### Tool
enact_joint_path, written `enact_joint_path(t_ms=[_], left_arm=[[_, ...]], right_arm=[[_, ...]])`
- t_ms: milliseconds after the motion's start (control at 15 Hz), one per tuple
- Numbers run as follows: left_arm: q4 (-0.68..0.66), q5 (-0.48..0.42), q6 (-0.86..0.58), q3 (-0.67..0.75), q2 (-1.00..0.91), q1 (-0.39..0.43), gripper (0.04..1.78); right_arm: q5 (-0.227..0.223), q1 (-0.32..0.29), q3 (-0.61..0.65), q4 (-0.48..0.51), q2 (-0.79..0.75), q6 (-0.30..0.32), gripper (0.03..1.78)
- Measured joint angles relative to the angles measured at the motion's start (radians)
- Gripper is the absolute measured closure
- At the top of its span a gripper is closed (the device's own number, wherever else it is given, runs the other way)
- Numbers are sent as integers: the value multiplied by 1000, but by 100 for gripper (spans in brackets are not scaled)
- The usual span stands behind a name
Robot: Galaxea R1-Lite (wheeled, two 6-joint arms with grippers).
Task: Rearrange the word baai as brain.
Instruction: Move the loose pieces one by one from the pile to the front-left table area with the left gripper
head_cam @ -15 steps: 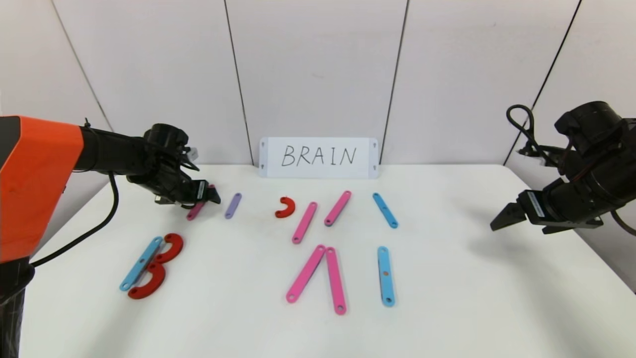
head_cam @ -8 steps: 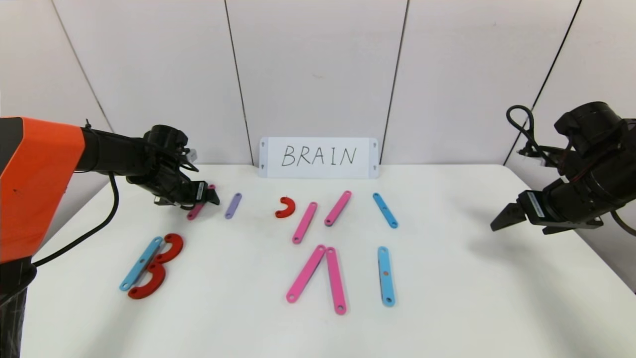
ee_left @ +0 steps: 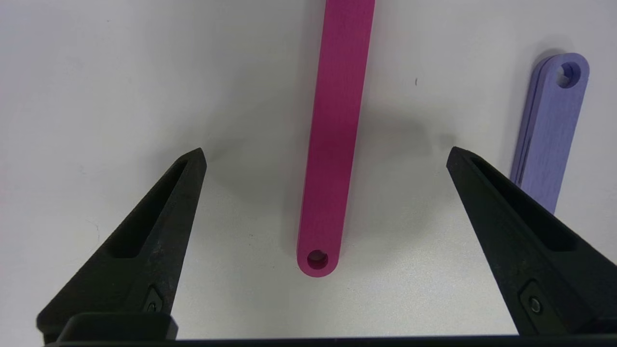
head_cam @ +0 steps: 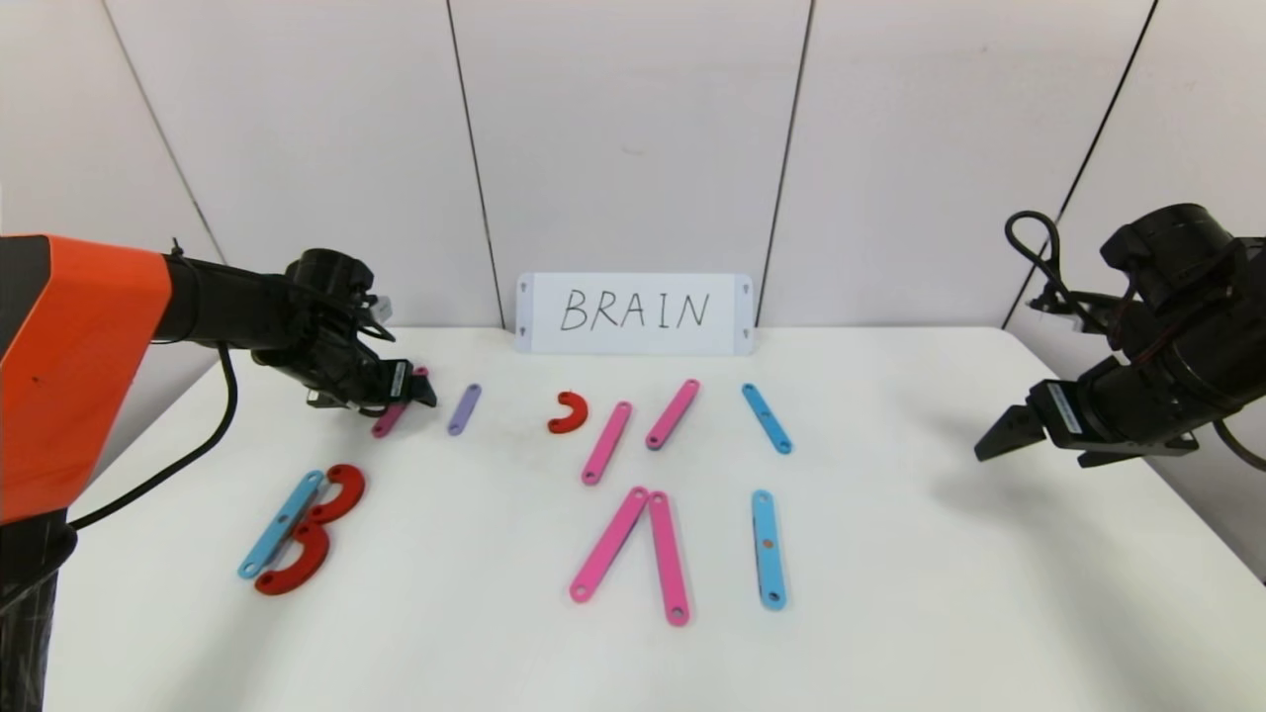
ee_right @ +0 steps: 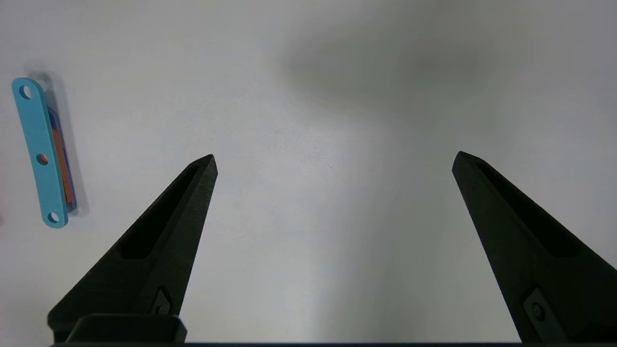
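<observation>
In the left wrist view, the dark pink bar lies on the counter between the wide-spread fingers of the left gripper, its long axis running straight away from them toward the top of the frame.

In the head view this bar is in the left middle of the frame, so the left arm is much nearer. The right gripper, also spread wide and empty, hangs at the far right.

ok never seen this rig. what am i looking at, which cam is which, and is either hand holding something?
It is a two-armed robot at a white table. The wide picture comes from a camera on its head; the two close-ups come from cameras on its wrists, looking out between the black fingers.

On the table lie flat plastic pieces: pink, blue and purple bars and red arcs, some forming a letter B. At the back stands a white card reading BRAIN.

The left hand hovers open, straddling a dark pink bar, with a purple bar beside it. The right hand is open over bare table at the right. Neither holds anything.
</observation>
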Motion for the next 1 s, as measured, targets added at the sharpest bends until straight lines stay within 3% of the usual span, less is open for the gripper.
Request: enact_joint_path(t_ms=[733, 1000], left_arm=[[-1, 2, 4, -8, 13, 5, 9], [1, 2, 4, -11, 15, 5, 42]], right_arm=[[0, 0, 0, 0, 0, 0, 10], [-1, 0, 0, 0, 1, 0, 10]])
